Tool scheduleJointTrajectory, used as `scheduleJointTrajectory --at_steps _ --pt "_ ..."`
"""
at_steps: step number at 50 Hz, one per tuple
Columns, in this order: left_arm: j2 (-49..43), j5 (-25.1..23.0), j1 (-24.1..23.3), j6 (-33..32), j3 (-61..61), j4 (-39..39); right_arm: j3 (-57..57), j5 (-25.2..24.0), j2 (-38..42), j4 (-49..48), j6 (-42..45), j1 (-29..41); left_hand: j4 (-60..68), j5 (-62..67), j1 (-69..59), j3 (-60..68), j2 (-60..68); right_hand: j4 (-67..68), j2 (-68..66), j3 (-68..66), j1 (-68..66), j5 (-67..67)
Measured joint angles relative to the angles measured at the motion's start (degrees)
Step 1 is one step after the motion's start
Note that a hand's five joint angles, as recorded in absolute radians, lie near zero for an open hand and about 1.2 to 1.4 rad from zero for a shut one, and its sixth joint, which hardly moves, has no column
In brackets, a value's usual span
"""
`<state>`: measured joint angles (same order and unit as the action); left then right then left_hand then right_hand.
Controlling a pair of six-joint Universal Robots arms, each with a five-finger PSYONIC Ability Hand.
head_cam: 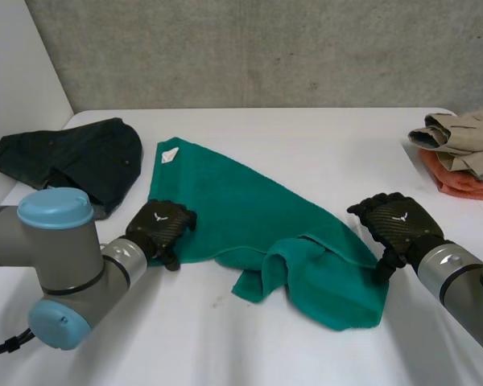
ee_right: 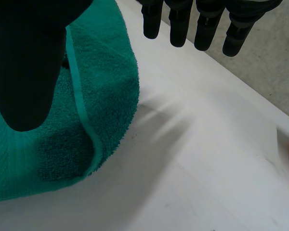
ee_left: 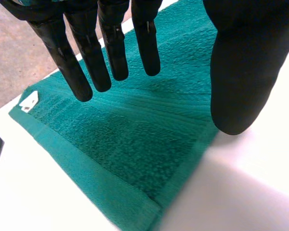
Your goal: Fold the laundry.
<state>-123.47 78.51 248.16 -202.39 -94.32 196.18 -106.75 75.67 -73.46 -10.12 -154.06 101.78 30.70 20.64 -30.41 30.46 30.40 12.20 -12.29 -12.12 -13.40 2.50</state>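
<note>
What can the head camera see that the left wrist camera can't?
Head view, not left wrist view: the right hand at the green towel's rumpled end, and a pile of clothes at the white table's far right corner. Left wrist view, not head view: the left hand's fingers from the palm side, straight, over the towel. Both: the towel, its white tag and the table.

White surface (head_cam: 306, 137), matte, far corners rounded. Rough grey concrete wall (head_cam: 266, 48) straight behind it. Plain white panel (head_cam: 16, 64) along the left side. Grey concrete (ee_left: 14, 62) beyond the surface edge in left wrist view. Light even, shadows soft.
</note>
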Motion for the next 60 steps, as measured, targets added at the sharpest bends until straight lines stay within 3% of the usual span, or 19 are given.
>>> scheduleJointTrajectory --at_steps 7,47,54,55,60 --pt "1.20 -0.04 -0.04 0.12 0.03 -2.74 0.05 0.00 0.40 -0.06 0.17 0.06 0.00 -0.05 0.00 0.00 -0.02 0.00 0.00 0.00 0.00 0.00" --pt "-13.50 0.70 0.55 -0.47 20.73 -2.62 -0.06 0.09 2.73 -0.07 2.57 0.50 2.93 0.14 -3.15 2.85 2.76 0.00 0.00 0.00 0.00 0.00" --pt "-14.28 1.07 0.53 -0.46 23.28 -2.63 -0.05 0.11 2.97 -0.07 3.05 0.53 22.31 21.46 -24.64 22.39 23.18 0.00 0.00 0.00 0.00 0.00" --pt "-14.19 1.27 0.54 -0.44 23.41 -2.62 -0.05 0.13 2.97 -0.07 3.09 0.52 33.36 32.59 -35.05 33.29 33.56 0.00 0.00 0.00 0.00 0.00" --pt "-13.33 2.67 0.40 -0.33 23.19 -2.44 -0.01 0.29 2.97 -0.08 3.17 0.53 37.18 35.12 -35.60 37.07 37.26 0.00 0.00 0.00 0.00 0.00"
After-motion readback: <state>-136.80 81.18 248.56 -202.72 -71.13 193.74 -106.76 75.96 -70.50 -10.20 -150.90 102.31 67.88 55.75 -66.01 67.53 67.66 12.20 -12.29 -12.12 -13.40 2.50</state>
